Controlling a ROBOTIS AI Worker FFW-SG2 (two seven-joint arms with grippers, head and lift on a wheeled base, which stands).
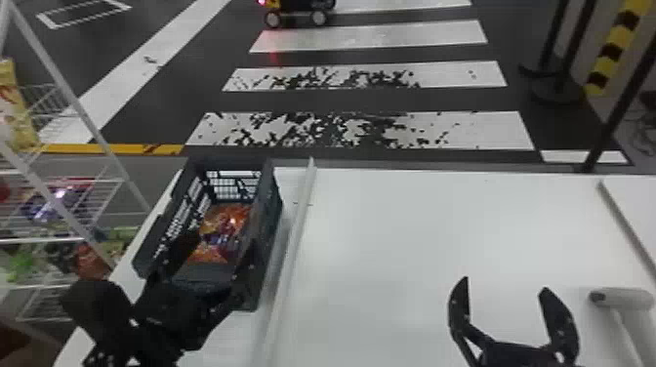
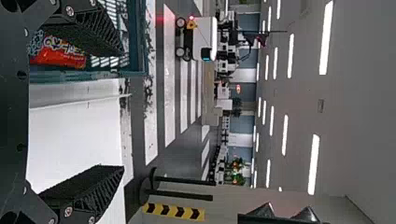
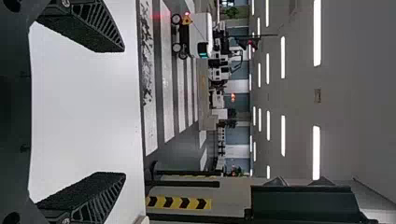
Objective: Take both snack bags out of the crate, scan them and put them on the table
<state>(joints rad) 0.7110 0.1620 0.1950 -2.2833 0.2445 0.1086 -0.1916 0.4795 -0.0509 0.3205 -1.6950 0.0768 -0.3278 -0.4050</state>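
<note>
The dark crate (image 1: 273,210) stands at the table's left, with an orange snack bag (image 1: 222,234) lying inside; whether a second bag lies there I cannot tell. Over the crate's near end is my left gripper (image 1: 217,249), its fingers apart. In the left wrist view my left gripper (image 2: 123,112) is wide open, and the red-orange bag (image 2: 58,53) shows past one finger, within the crate (image 2: 93,77). My right gripper (image 1: 505,288) stands open above the right part of the white table (image 1: 390,234). In the right wrist view, my right gripper (image 3: 125,112) has nothing between its fingers.
A white handheld scanner (image 1: 625,297) is at the table's right. Beside the crate runs a raised white strip (image 1: 295,234). Wire shelves (image 1: 92,195) with snack packs stand left of the table. Dark posts (image 1: 617,107) rise beyond the table's right side.
</note>
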